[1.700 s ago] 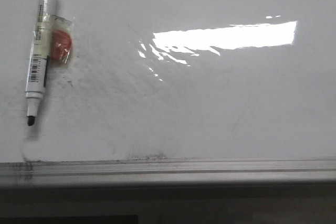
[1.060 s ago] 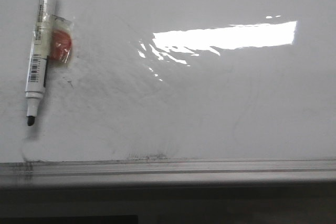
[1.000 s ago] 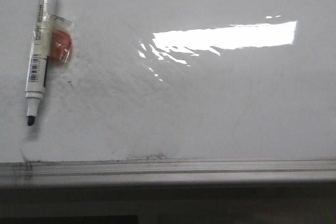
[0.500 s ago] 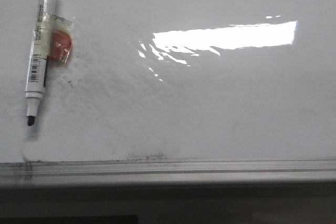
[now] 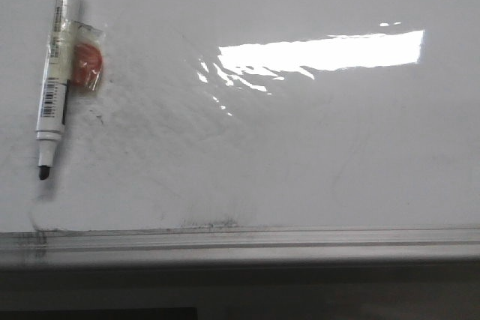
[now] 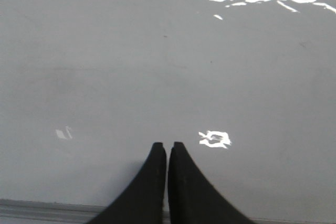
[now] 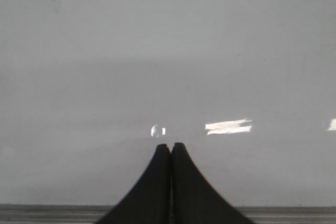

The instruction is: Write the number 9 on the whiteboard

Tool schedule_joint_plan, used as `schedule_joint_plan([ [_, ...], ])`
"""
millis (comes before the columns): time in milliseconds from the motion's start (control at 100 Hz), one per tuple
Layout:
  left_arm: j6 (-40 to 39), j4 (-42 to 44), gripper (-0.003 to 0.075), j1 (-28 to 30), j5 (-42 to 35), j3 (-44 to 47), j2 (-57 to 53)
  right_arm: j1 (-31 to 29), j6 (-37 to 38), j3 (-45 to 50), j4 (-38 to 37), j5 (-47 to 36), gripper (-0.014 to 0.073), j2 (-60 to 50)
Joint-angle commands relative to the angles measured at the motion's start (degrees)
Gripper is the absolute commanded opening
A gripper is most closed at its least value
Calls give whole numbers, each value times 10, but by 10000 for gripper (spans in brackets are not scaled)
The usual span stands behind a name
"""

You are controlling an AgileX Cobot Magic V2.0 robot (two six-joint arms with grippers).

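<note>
The whiteboard (image 5: 300, 155) fills the front view, glossy white with faint grey smudges and a bright light reflection. No number 9 shows on it. A white marker (image 5: 56, 65) with its black tip uncapped lies at the far left of the board, with an orange piece in clear tape (image 5: 87, 67) stuck to its side. Neither gripper shows in the front view. My left gripper (image 6: 167, 145) is shut and empty over bare board. My right gripper (image 7: 171, 145) is shut and empty over bare board.
A grey metal rail (image 5: 240, 239) runs along the board's near edge, with dark marker smears on it at the left (image 5: 34, 241) and near the middle (image 5: 210, 224). The rail also shows behind both grippers' fingers (image 6: 47, 211) (image 7: 294, 212).
</note>
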Motion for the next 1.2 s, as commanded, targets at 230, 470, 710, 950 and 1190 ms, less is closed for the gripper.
schedule_joint_plan([
  [230, -4, -4, -20, -1, -27, 24, -16, -4, -7, 7, -1, -12, -63, -13],
  [470, -4, 1, -20, -1, -27, 24, -16, -4, -7, 7, -1, -15, -63, -13],
  [710, -4, 2, -20, -1, -96, 24, -16, -4, -7, 7, -4, -47, -63, -13],
  [950, -4, 2, -20, -1, -176, 24, -16, -4, -7, 7, -4, -107, -63, -13],
  [1190, -3, 4, -20, -1, -230, 24, -16, -4, -7, 7, -28, -185, -63, -13],
])
